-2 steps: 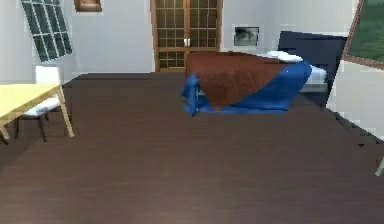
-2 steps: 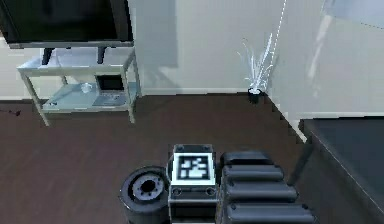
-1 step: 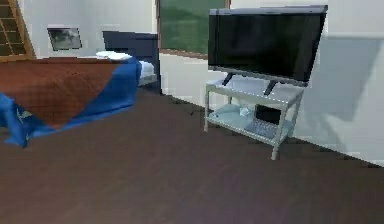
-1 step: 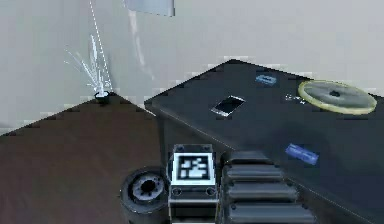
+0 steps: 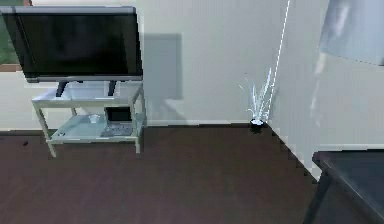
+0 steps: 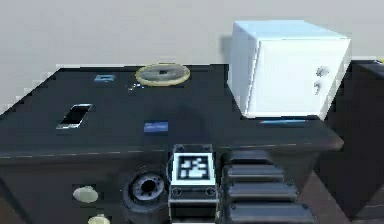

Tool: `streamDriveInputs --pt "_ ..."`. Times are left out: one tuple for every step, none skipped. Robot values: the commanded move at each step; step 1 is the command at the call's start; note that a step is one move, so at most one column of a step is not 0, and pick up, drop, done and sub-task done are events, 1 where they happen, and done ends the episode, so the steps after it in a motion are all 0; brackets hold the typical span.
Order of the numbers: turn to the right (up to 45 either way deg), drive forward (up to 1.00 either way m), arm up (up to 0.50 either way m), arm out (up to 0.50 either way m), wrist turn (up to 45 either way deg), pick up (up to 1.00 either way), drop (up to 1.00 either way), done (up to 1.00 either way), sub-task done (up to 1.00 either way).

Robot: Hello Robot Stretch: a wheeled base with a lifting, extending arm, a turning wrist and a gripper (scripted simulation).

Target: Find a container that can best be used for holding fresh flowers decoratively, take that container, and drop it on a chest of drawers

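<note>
In the corner of the forward view a small dark pot [image 5: 258, 121] stands on the floor with thin pale sprigs rising from it. In the arm side view a wide dark cabinet top [image 6: 120, 110] carries small things, and pale round knobs [image 6: 87, 194] show on its front. My arm's end rises at the bottom edge with one white marked square [image 6: 193, 168]. The gripper [image 6: 146, 188] sits right of that square, low against the cabinet front. I cannot tell whether it holds anything.
On the cabinet top stand a white box [image 6: 285, 68], a flat round ring-shaped dish [image 6: 163, 74], a phone [image 6: 73, 116] and a small blue item [image 6: 154, 126]. The forward view has a television [image 5: 78, 42] on a white stand [image 5: 90, 118], dark furniture [image 5: 350, 185] at bottom right and open dark floor.
</note>
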Motion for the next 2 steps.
streamDriveInputs --pt "33.0 0.0 0.0 0.0 0.0 0.0 0.0 0.0 0.0" --pt "-45.0 0.0 0.0 0.0 0.0 0.0 0.0 0.0 0.0"
